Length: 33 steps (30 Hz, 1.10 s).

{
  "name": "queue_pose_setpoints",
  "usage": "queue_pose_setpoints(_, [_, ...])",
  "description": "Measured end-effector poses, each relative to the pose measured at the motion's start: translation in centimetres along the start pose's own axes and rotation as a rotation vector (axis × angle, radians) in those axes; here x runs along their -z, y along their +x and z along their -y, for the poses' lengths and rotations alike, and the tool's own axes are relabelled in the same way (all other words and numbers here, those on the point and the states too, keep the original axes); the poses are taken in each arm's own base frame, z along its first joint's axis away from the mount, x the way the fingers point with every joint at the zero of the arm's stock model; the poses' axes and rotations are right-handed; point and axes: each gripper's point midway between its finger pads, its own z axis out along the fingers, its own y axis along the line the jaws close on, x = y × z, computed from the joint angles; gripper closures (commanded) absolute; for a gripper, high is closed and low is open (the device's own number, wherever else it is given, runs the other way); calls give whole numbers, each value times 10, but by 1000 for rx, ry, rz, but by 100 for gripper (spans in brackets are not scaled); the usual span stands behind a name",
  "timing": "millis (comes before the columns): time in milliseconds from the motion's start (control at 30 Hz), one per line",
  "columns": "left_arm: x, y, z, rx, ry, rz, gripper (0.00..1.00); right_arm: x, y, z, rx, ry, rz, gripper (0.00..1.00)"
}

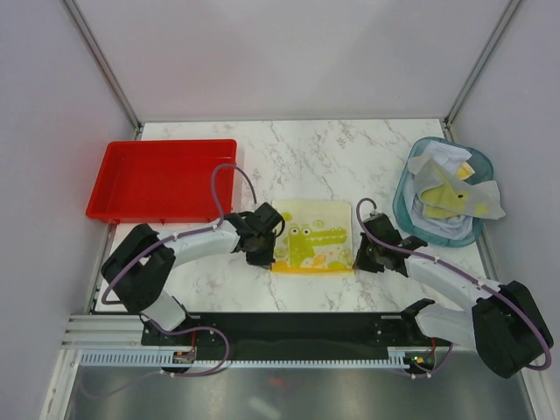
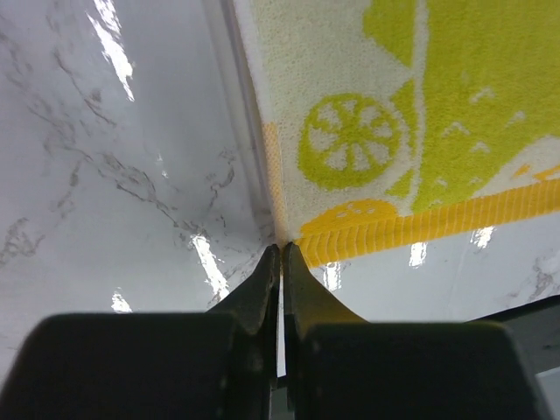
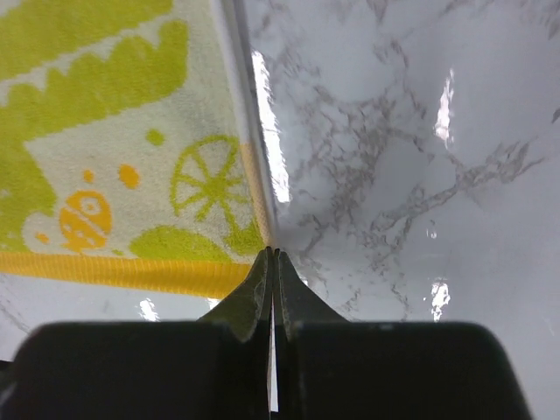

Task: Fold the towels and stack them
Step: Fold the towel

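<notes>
The left tool (image 2: 282, 249) and right tool (image 3: 273, 254) each pinch a near corner of the towel (image 1: 313, 234) stretching ahead

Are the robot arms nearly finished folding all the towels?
Not nearly. Nothing looks done: no folded stack shows, and the red tray holds nothing. In hand: the crocodile towel lies flat, with the left tool and right tool pinched shut at its near corners. Left: folding it, plus the crumpled towels in the teal basket.
</notes>
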Motion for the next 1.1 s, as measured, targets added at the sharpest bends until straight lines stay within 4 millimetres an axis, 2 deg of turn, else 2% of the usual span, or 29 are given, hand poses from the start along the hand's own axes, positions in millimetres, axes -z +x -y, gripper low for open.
queue_pose_setpoints(67, [-7,12,-1,2,9,-24,98,-6,17,9,-12,10,-42,100])
queue_pose_setpoints(300, [-9,14,2,0,28,-32,98,-8,14,7,-18,-2,-27,100])
queue_pose_setpoints(333, [-9,14,3,0,29,-32,98,-8,14,7,-18,-2,-26,95])
queue_pose_setpoints(400, [-9,14,3,0,29,-32,89,-8,14,6,-21,-3,-26,86])
queue_pose_setpoints(500, [-8,14,2,-5,26,-34,60,-6,14,8,-22,5,-23,73])
queue_pose_setpoints(600, [-3,19,-4,-16,-2,-59,50,2,14,14,-14,31,-23,61])
queue_pose_setpoints(633, [1,19,-5,-21,-13,-66,46,8,12,14,-9,41,-23,61])
queue_pose_setpoints(700, [12,16,-6,-32,-28,-65,45,17,5,10,0,42,-16,61])
queue_pose_setpoints(800, [37,-11,7,-52,-10,-3,45,33,-20,-9,19,10,31,63])
queue_pose_setpoints(900, [63,-58,29,-66,36,111,47,44,-51,-34,49,-32,84,73])
queue_pose_setpoints(967, [75,-96,40,-71,54,194,49,43,-73,-52,84,-51,112,76])
queue_pose_setpoints(1033, [75,-127,45,-74,52,247,51,31,-95,-69,124,-60,133,78])
queue_pose_setpoints(1100, [62,-152,46,-75,36,267,52,15,-113,-80,161,-58,146,80])
